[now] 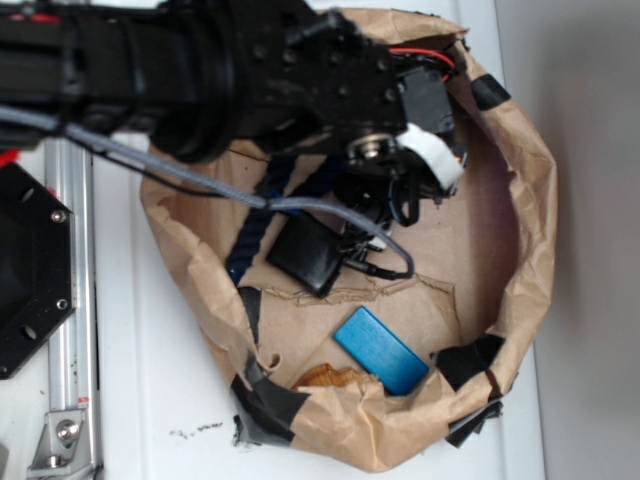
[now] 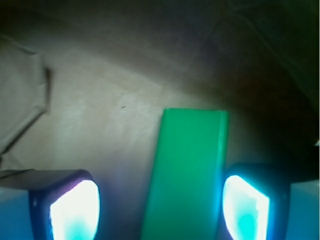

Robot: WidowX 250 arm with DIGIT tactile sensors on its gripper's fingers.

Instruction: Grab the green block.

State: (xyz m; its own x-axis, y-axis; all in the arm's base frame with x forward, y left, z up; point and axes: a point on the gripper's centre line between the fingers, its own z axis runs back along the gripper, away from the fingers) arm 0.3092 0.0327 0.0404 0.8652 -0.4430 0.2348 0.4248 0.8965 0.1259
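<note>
Hanging over the upper middle of the exterior frame, the black robot arm [image 1: 250, 70] is reaching into a crumpled brown paper nest [image 1: 520, 250] patched with black tape, and its bulk is hiding the gripper from that side. In the wrist view the gripper [image 2: 160, 207] is showing at the bottom of the frame, its two fingers [image 2: 75, 210] glowing pale cyan and standing well apart. The green block [image 2: 187, 175] is lying flat on the brown paper between them, running from the bottom edge up to the middle of the frame. It is sitting nearer the finger at lower right, possibly touching it, though the glare is making that hard to judge; a clear gap is showing on the lower-left side. The jaws are open and gripping nothing.

Back in the exterior view, a black square wallet-like item [image 1: 307, 252] is lying near the centre, just below the arm, with a grey cable [image 1: 180, 172] crossing above it. A blue block [image 1: 380, 350] is resting toward the lower middle of the nest, well apart from the arm.
</note>
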